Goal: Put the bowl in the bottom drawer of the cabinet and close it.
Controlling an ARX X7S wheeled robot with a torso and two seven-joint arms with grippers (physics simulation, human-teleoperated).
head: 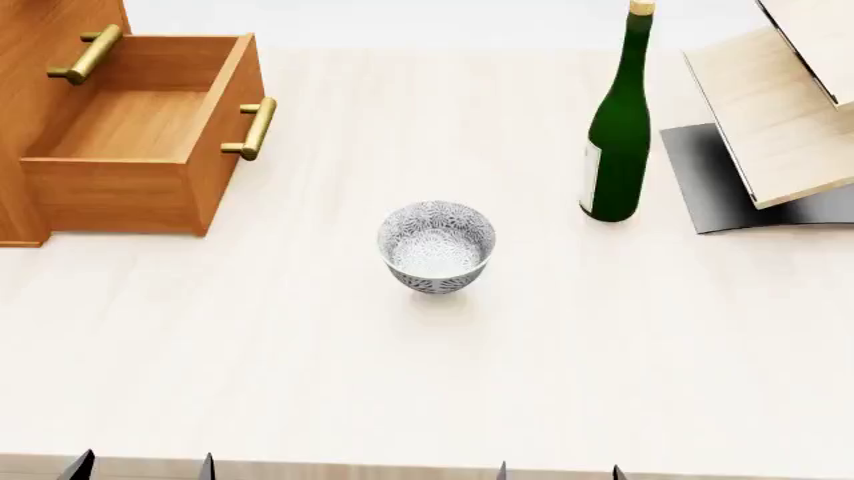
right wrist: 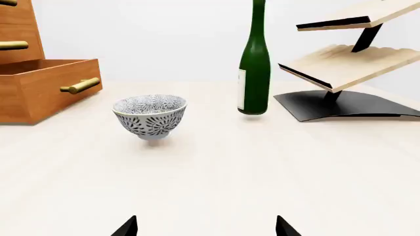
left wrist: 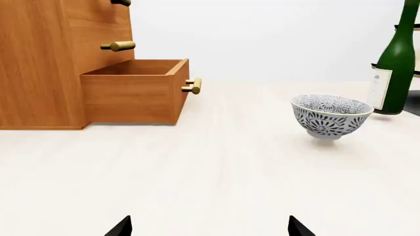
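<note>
The white bowl (head: 437, 245) with grey floral pattern stands upright on its foot in the middle of the pale table; it also shows as the bowl (left wrist: 331, 116) and the bowl (right wrist: 150, 115). The cabinet (head: 34, 60) stands at the far left with its bottom drawer (head: 134, 135) pulled out and empty, brass handle (head: 254, 128) on its front. The drawer (left wrist: 135, 91) shows open from the side. My left gripper (head: 140, 467) and right gripper (head: 558, 471) sit at the table's near edge, both open and empty, well short of the bowl. Left gripper (left wrist: 208, 227); right gripper (right wrist: 204, 227).
A green wine bottle (head: 618, 125) stands upright to the right of the bowl. A pale wooden rack on a black base (head: 774, 120) fills the far right. An upper drawer handle (head: 87, 53) juts out above the open drawer. The table (head: 400, 380) extends bare between the bowl and my grippers.
</note>
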